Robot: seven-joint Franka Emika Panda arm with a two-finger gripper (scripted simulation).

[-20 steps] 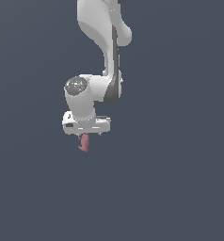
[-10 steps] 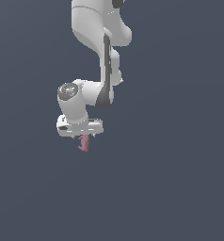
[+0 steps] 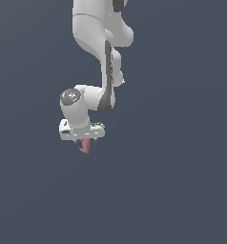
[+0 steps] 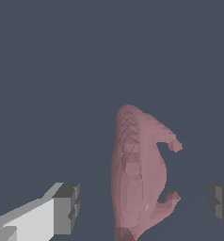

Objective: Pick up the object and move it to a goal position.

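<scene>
One object [image 3: 85, 146], dusty-pink and knobbly, sat just under my gripper [image 3: 85, 141], left of centre in the exterior view. Jaws stood apart in the wrist view, touching nothing; grasp, none yet. Step, I judged: lowering around the object. Next: lower further and close on it, then reach a goal I saw nowhere.

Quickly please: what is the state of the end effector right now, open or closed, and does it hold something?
End effector: open; its fingers stand apart from the small dusty-pink lumpy object between them, holding nothing.
</scene>
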